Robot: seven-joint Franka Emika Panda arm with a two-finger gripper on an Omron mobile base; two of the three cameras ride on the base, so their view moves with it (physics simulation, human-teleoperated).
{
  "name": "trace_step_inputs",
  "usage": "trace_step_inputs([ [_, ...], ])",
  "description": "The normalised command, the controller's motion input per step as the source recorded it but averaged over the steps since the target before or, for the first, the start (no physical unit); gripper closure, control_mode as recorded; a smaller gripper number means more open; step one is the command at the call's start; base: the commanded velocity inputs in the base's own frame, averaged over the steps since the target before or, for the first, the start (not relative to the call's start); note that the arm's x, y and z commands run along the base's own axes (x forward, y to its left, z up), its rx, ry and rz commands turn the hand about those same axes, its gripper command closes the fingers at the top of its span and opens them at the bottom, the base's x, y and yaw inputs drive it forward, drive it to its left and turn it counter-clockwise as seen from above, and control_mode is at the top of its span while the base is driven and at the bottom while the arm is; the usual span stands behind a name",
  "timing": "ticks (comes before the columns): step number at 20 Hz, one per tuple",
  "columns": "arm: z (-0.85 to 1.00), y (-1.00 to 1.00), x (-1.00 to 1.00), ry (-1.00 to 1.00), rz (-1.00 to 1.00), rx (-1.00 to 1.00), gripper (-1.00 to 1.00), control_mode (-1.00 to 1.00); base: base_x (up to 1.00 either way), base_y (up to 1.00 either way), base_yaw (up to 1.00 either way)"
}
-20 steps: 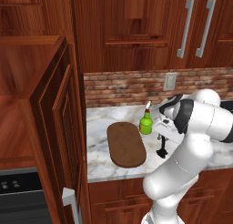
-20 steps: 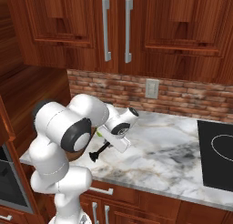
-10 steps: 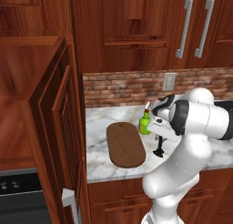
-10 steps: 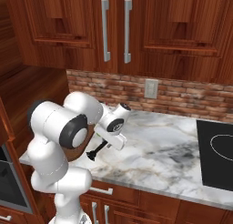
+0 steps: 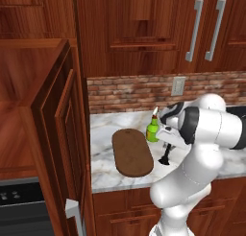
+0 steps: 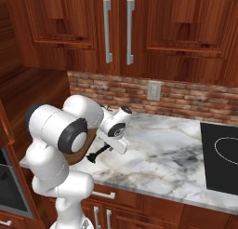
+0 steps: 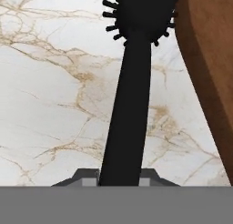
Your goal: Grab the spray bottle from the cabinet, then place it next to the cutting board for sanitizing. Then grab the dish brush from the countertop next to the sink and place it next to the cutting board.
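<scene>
On my hand view the small all-black dish brush with a thin straight handle (image 7: pixel 132 82) runs up the middle of the frame. Its flared bristle head is at the top edge and its handle end sits between the gripper (image 7: pixel 119 181) tips at the bottom. The jaws sit close on either side of the handle, nearly together. I cannot tell whether they are pinching it or just flanking it.

The dark brown wooden oblong cutting board with rounded ends (image 7: pixel 209 59) fills the right side of that frame, just beside the brush head. The white-grey veined marble tabletop (image 7: pixel 54 82) lies under both.

In the left base view the brush (image 5: pixel 165 157) lies almost flat at centre right, head down on the tabletop (image 5: pixel 103 134), under the white arm's hand. The board (image 5: pixel 132 152) lies flat just to its left. The small lime-green round-bodied spray bottle (image 5: pixel 153 131) stands upright at the board's far right edge, just above the brush in the frame. The tall reddish-brown wooden cabinet (image 5: pixel 53 134) has its door swung open on the left.

In the right base view I see the brush (image 6: pixel 95 154) lying at lower left, head on the marble (image 6: pixel 162 153).
</scene>
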Motion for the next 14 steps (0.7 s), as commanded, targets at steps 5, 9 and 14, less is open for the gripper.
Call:
trace_step_inputs([
  [5,0.02,0.01,-0.18,-0.14,0.00,0.00,-1.00,-1.00,0.00,0.00,0.00],
  [9,0.16,0.18,-0.08,-0.10,0.00,0.00,-1.00,-1.00,0.00,0.00,0.00],
  [14,0.25,-0.06,-0.15,-0.14,0.00,0.00,-1.00,-1.00,0.00,0.00,0.00],
])
